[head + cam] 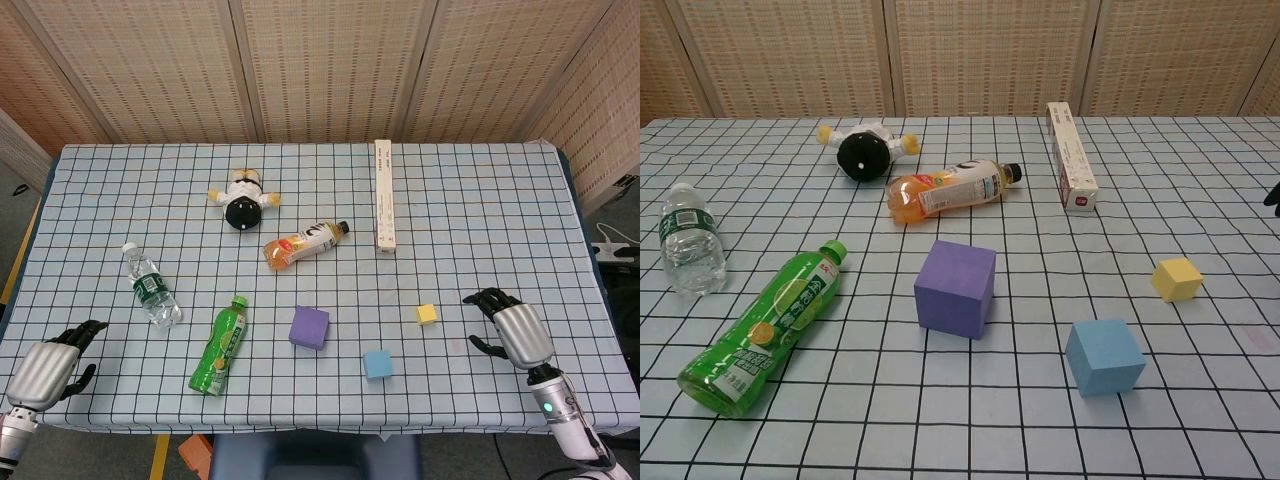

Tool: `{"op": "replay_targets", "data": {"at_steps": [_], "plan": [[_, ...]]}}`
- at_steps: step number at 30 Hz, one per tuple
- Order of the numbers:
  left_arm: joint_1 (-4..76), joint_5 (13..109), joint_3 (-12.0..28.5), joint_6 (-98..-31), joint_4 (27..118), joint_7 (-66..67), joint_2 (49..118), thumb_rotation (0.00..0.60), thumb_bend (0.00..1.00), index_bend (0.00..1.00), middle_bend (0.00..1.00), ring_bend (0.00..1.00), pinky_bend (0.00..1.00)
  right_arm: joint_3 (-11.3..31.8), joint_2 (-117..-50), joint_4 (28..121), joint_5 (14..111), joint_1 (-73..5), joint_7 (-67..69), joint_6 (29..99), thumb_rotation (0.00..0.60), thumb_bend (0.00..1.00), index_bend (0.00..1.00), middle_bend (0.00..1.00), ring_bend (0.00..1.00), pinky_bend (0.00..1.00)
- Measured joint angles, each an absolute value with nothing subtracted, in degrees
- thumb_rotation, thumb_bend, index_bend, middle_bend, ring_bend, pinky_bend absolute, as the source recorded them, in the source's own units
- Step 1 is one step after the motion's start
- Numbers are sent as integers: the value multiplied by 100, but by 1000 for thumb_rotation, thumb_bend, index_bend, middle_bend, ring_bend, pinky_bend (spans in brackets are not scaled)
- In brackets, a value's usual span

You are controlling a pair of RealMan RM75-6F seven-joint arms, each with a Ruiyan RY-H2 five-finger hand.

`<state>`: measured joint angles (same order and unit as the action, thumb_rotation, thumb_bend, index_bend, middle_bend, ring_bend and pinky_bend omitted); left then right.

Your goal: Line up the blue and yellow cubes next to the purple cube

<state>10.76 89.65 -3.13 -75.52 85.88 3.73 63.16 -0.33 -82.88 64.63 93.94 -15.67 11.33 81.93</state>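
Observation:
The purple cube [310, 327] [956, 288] stands near the table's front middle. The blue cube [377, 363] [1105, 356] sits to its right and closer to the front edge. The small yellow cube [427, 314] [1177, 278] lies further right. My right hand [509, 327] hovers over the table right of the yellow cube, fingers apart, holding nothing; only its dark fingertips [1273, 196] show in the chest view. My left hand [55, 362] hovers at the front left corner, empty, fingers slightly curled.
A green bottle [220, 345] lies left of the purple cube, a clear water bottle [151, 285] further left. An orange drink bottle [304, 243], a plush toy [243, 199] and a long white box [384, 196] lie further back on the checked cloth [480, 200].

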Motion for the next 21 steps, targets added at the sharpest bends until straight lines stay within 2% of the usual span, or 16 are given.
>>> {"op": "replay_targets", "data": {"at_steps": [9,12,15,21], "plan": [[1099,8960,-307,-7514,8548,292,6316,600,446,174,158,270,531,-53,-8254,6488,9413,-1601,1136,8120,600,85,323,340,236,500],[1111,8911,-291,-7480,8496,214,6327,600,446,177,158,270,531,-75,-8278,6423,9489,-1616,1155,8166,600,85,381,348,282,519],[1093,8829,-277,-7470,8521,196,6312,600,446,185,159,270,531,-142,-8222,6491,9546,-1642,1124,8098,600,75,434,428,378,600],[1068,8949,-300,-7567,8609,324,6288,600,444,192,160,269,531,-161,-7872,7205,9549,-1798,698,7759,600,32,453,658,593,798]]}}
